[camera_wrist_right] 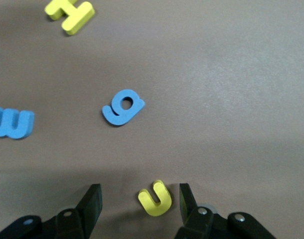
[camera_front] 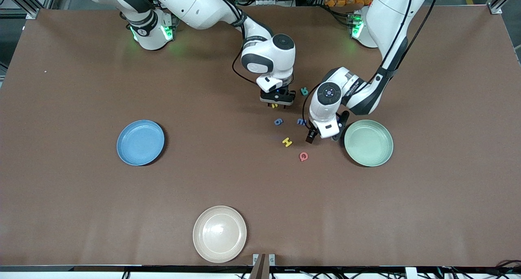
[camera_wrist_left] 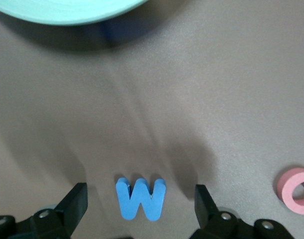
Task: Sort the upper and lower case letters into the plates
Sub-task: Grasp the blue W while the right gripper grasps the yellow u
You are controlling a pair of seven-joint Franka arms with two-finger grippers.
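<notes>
Several small foam letters lie mid-table between the blue plate (camera_front: 140, 142) and the mint green plate (camera_front: 368, 142). My right gripper (camera_front: 276, 102) is low over a yellow u (camera_wrist_right: 155, 198) and open, its fingers standing either side of the letter without touching it. My left gripper (camera_front: 325, 133) is beside the green plate (camera_wrist_left: 67, 10), open, with a blue w (camera_wrist_left: 140, 199) lying between its fingers, clear of both. Also on the table are a teal R (camera_front: 304, 91), a blue g (camera_front: 278, 121), a yellow H (camera_front: 287, 141) and a red Q (camera_front: 303, 156).
A glossy cream plate (camera_front: 220, 234) sits near the table's front edge, nearest the front camera. Both plates for sorting hold nothing. The two arms work close together over the cluster of letters.
</notes>
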